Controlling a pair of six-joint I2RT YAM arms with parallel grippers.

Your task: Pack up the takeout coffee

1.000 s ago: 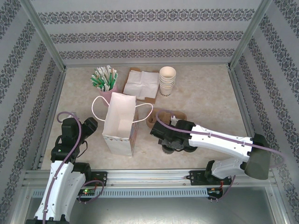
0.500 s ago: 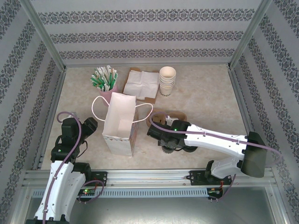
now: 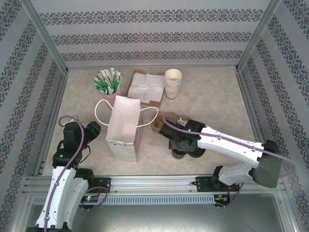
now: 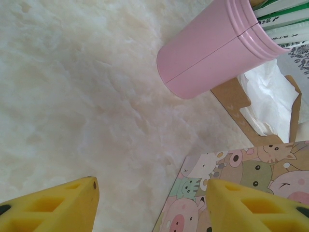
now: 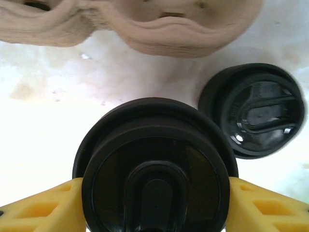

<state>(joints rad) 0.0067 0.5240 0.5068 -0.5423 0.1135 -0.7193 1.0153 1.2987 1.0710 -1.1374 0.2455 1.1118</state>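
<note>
The takeout coffee (image 5: 154, 169) stands on the table, its round black lid seen from above between my right gripper's yellow fingers (image 5: 46, 205). The right gripper (image 5: 154, 198) is shut on it, a finger pressed in at each side under the lid's rim. From above, the right gripper (image 3: 181, 147) covers most of the cup, to the right of the white paper bag (image 3: 123, 128). The bag stands upright with its mouth open. My left gripper (image 4: 150, 189) is open and holds nothing, low over the table beside the bag's cartoon-printed side (image 4: 231, 169); from above, the left gripper (image 3: 91, 129) is left of the bag.
A loose black lid (image 5: 253, 111) lies right of the cup. A brown pulp cup carrier (image 5: 145, 24) sits just beyond it. At the back stand a pink cup of straws (image 3: 110, 89), napkins (image 3: 146, 86) and a stack of lidless white cups (image 3: 173, 83).
The right arm swung a little left and then back right near the carrier, its fingers closing slightly on the cup. The left arm has not moved.
</note>
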